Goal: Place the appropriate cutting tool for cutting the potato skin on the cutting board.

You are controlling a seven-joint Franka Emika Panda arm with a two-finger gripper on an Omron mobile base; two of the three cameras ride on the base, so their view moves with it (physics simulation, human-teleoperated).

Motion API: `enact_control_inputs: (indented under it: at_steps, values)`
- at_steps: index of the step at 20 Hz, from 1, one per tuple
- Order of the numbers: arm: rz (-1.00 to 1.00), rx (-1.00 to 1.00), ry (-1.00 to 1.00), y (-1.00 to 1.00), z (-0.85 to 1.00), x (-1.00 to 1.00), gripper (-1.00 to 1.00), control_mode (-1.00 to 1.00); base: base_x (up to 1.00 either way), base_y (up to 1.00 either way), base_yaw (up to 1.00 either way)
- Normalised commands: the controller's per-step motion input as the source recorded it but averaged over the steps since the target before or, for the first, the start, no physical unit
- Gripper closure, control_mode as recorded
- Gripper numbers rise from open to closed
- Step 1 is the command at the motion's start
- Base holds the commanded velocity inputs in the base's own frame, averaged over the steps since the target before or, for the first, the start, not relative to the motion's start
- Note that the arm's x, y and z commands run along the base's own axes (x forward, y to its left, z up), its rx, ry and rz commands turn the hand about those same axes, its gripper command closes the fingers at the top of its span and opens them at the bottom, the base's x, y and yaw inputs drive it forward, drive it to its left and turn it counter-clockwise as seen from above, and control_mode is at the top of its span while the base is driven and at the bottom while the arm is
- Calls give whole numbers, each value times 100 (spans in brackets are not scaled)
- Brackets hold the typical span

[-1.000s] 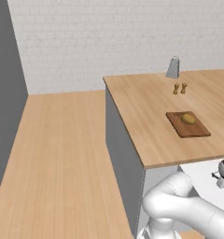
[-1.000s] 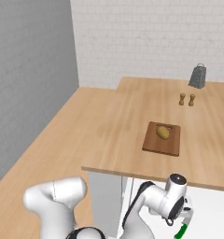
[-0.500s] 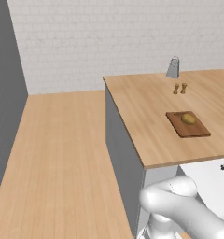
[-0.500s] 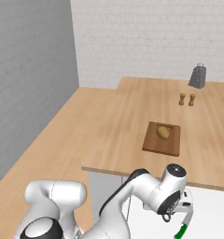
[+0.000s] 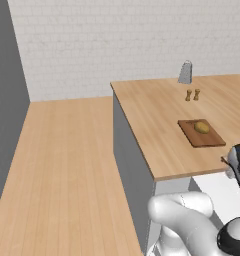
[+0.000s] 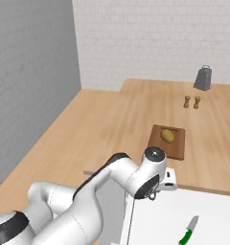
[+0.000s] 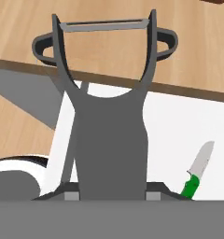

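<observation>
I see the end effector (image 6: 157, 194) clamped on the peeler (image 7: 109, 121), held off the surface's near edge, long axis running straight out from the fingers, blade away. My hand view alone shows this. Right: potato (image 6: 167, 135) on the cutting board (image 6: 159, 148); green-handled knife (image 6: 188, 231) on the white top.

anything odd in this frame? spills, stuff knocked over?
Nothing stands out. The potato sits on the cutting board, the grater and two shakers stand upright on the counter. A green-handled knife lies on the white surface below. The tool holds the peeler.
</observation>
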Motion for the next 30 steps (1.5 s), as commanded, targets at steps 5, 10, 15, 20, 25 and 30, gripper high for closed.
enact_control_inputs:
  at_steps: [5,10,15,20,25,30]
  values:
    - [1,1,0,38,55,99,100,-100,0,0,0]
    - [2,0,0,7,12,84,100,-100,0,0,0]
    - [4,1,0,-13,11,76,100,-100,0,0,0]
    - [3,0,0,0,0,52,100,-100,0,0,0]
    - [3,0,0,0,-2,51,100,-100,0,0,0]
    - [4,0,0,-15,-12,45,100,-100,0,0,0]
